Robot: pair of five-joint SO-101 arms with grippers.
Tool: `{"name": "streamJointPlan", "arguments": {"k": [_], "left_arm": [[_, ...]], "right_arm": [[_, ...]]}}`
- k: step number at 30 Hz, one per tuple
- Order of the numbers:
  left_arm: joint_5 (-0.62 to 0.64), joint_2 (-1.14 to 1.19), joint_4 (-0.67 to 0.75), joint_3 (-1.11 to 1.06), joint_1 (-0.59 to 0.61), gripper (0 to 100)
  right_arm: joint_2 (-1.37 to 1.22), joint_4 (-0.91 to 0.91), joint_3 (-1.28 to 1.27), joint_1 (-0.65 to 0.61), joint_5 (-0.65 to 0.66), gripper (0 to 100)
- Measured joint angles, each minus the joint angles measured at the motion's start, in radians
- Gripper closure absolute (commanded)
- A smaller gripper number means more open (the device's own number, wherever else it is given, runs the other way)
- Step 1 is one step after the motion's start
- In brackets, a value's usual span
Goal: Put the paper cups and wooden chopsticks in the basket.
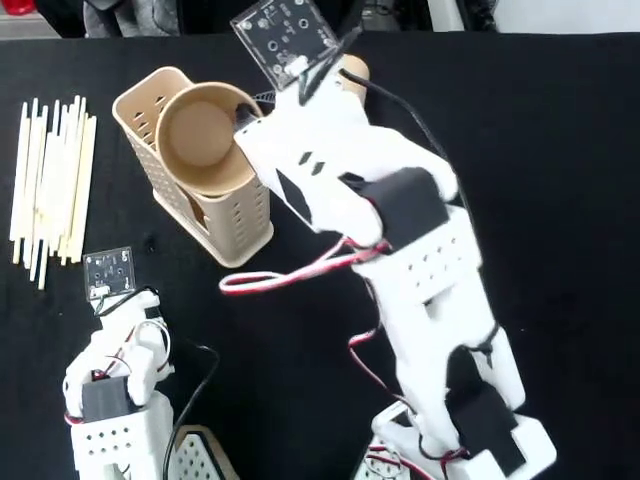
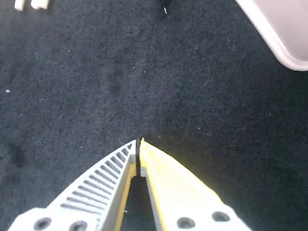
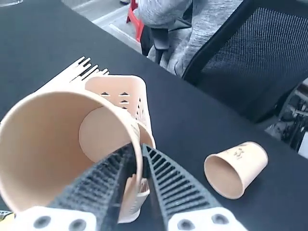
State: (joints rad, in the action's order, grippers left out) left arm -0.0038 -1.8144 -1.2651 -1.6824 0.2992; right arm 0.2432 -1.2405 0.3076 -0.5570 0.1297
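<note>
The black counter (image 1: 560, 150) runs past the left and right edges of the high view, and its right half is plain cloth out to the far edge. The right arm (image 1: 420, 260), one of two arms, stretches from the near edge toward the far-left part of the counter. The single beige basket (image 1: 235, 215) stands there, upright, with a narrow strip of counter between it and the wooden chopsticks (image 1: 50, 170). These lie in one loose row along the left edge, overlapping too much to count. There are at least three paper cups. The held cup (image 1: 200, 135) is tilted at the basket's mouth with its opening turned upward, covering much of the basket's top. Whether it touches the rim cannot be told. The right gripper (image 3: 139, 149) has its fingers clamped on this cup's wall, one inside and one outside. The second cup (image 3: 236, 168) lies on its side near the far edge, well apart from the basket and half hidden behind the right arm in the high view. The left arm (image 1: 115, 400) sits folded at the near-left corner. The left gripper (image 2: 139, 143) has its fingers closed together, holding nothing, over bare cloth.
</note>
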Motion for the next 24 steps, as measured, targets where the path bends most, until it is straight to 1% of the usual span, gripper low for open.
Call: {"name": "streamJointPlan", "arguments": {"k": [5, 9, 13, 24], "left_arm": [[0.0, 0.0, 0.0, 0.0, 0.0, 97], [0.0, 0.0, 0.0, 0.0, 0.0, 97], [0.0, 0.0, 0.0, 0.0, 0.0, 97], [0.0, 0.0, 0.0, 0.0, 0.0, 97]], "right_arm": [[-0.035, -0.02, 0.002, -0.002, -0.006, 98.6], [-0.063, -0.038, 0.006, -0.002, -0.046, 98.2], [-0.106, -0.038, 0.012, 0.0, -0.049, 90.0], [-0.146, -0.103, 0.207, 0.009, -0.055, 89.9]]}}
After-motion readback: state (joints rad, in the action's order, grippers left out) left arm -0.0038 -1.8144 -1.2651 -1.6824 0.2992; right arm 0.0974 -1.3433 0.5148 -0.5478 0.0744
